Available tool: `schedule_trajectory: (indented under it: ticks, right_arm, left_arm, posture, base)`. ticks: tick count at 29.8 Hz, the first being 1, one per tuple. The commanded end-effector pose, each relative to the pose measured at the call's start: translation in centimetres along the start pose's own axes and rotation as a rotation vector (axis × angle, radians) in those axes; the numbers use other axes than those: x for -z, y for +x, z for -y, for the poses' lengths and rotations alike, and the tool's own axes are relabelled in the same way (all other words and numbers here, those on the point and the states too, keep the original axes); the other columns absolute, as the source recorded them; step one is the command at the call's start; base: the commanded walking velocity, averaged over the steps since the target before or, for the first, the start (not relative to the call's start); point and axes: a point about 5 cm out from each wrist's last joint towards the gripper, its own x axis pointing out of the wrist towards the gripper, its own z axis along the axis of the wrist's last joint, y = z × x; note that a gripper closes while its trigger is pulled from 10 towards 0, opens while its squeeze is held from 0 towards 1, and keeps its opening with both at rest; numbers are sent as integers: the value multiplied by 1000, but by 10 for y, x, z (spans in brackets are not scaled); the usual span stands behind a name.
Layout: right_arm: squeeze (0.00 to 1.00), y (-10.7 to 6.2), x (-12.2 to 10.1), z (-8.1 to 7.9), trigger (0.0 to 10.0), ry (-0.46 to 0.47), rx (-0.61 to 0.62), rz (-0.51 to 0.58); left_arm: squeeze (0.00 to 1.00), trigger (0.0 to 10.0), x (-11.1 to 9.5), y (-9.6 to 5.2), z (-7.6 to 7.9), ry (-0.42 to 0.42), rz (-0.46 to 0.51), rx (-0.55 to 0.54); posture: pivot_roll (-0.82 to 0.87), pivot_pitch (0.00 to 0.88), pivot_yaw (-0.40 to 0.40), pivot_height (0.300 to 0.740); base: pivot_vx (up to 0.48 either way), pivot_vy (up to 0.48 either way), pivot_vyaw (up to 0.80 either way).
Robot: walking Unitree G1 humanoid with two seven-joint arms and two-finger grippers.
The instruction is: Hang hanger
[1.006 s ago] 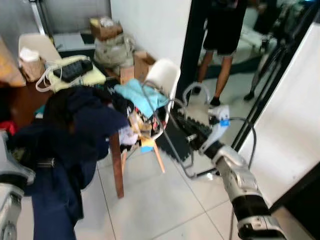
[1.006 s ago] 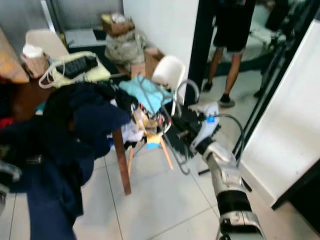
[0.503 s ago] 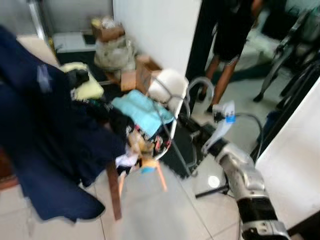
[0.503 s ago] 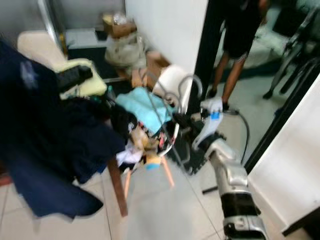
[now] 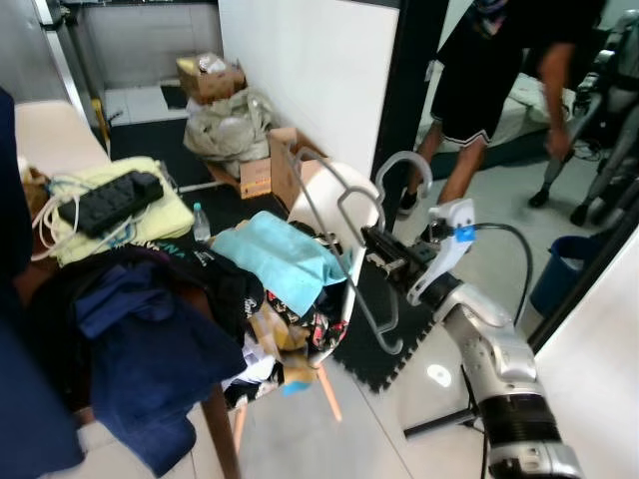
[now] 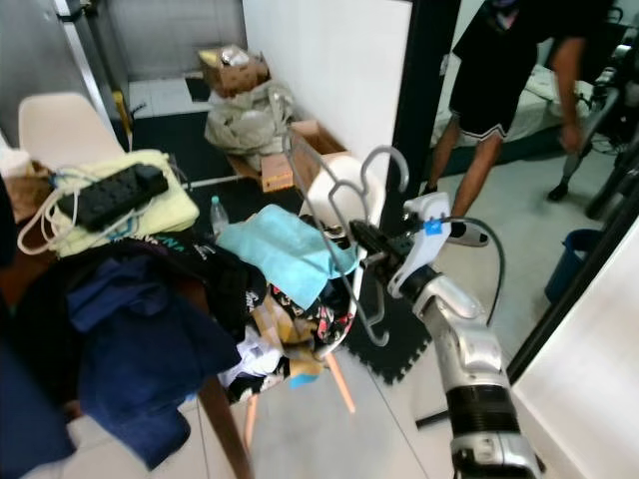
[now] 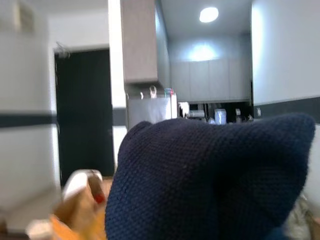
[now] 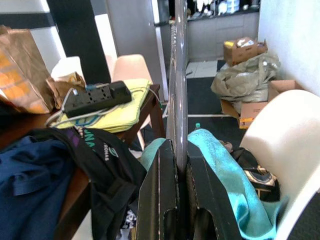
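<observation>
My right gripper [image 5: 379,249] is shut on a grey hanger [image 5: 402,157], held upright in the air beside a white chair [image 5: 334,185]. Its hook points up and its long bar slants down past the chair's seat. In the right wrist view the hanger's bar [image 8: 177,75] runs straight out from between my black fingers [image 8: 159,195], which clamp it. A dark navy garment [image 5: 20,379] hangs along the left edge of the head views, and navy cloth [image 7: 210,180] covers the foreground of the left wrist view.
The chair holds a teal cloth [image 5: 275,259] and a heap of clothes. A table on the left carries navy clothes [image 5: 150,349] and a black power strip [image 5: 105,195]. A person [image 5: 489,90] stands in the doorway. Cardboard boxes [image 5: 210,75] sit by the wall, a blue bin [image 5: 559,274] on the right.
The camera has swung. The navy garment rose across the left of the view, then drew off to the left edge. My right gripper keeps the hanger, held at about the same height.
</observation>
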Motion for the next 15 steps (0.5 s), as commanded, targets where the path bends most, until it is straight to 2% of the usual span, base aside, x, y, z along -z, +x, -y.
schedule_trajectory:
  ticks: [1,2,4,5,7,8,9,10,11,12,13,15]
  right_arm:
    - [0,-4,1,3,10000,-8,19,-20]
    - [0,-4,1,4,10000,-8,19,-22]
    - [0,-6,2,3,10000,-7,12,-28]
    - [0,-6,2,3,10000,-7,12,-28]
    - [0,-7,3,-1,10000,-7,-20,-44]
    - [0,-8,5,-6,10000,-6,-67,-59]
    - [0,-8,5,-6,10000,-6,-67,-59]
    - [0,-10,6,-14,10000,-2,-140,-75]
    - [0,-11,7,-19,10000,1,-190,-86]
    - [0,-11,7,-19,10000,1,-190,-86]
    - [0,-13,8,-25,10000,-1,-246,-104]
    - [0,-13,8,-25,10000,-1,-246,-104]
  left_arm:
    - [0,10000,-7,1,12,-10,33,33]
    - [0,10000,-4,0,16,-12,23,44]
    - [0,10000,16,-7,31,-55,-62,110]
    - [0,10000,16,-7,31,-55,-62,110]
    - [0,10000,42,-24,55,-126,-167,236]
    - [0,10000,58,-42,73,-130,-231,342]
    - [0,10000,58,-42,73,-130,-231,342]
    - [0,10000,78,-66,92,-149,-321,466]
    - [0,10000,88,-83,104,-163,-379,542]
    - [0,10000,88,-83,104,-163,-379,542]
    - [0,10000,103,-105,113,-157,-460,618]
    - [0,10000,103,-105,113,-157,-460,618]
  posture:
    - [7,0,-15,740]
    - [6,0,-12,740]
    - [4,0,-13,740]
    - [4,0,-13,740]
    - [5,0,-17,740]
    - [4,0,-20,740]
    - [4,0,-20,740]
    - [9,0,-25,740]
    - [9,0,-25,740]
    - [9,0,-25,740]
    - [10,0,-27,740]
    - [10,0,-27,740]
  base:
    - [0,0,0]
    - [0,0,0]
    - [0,0,0]
    - [0,0,0]
    - [0,0,0]
    - [0,0,0]
    - [0,0,0]
    - [0,0,0]
    - [0,0,0]
    - [0,0,0]
    - [0,0,0]
    - [0,0,0]
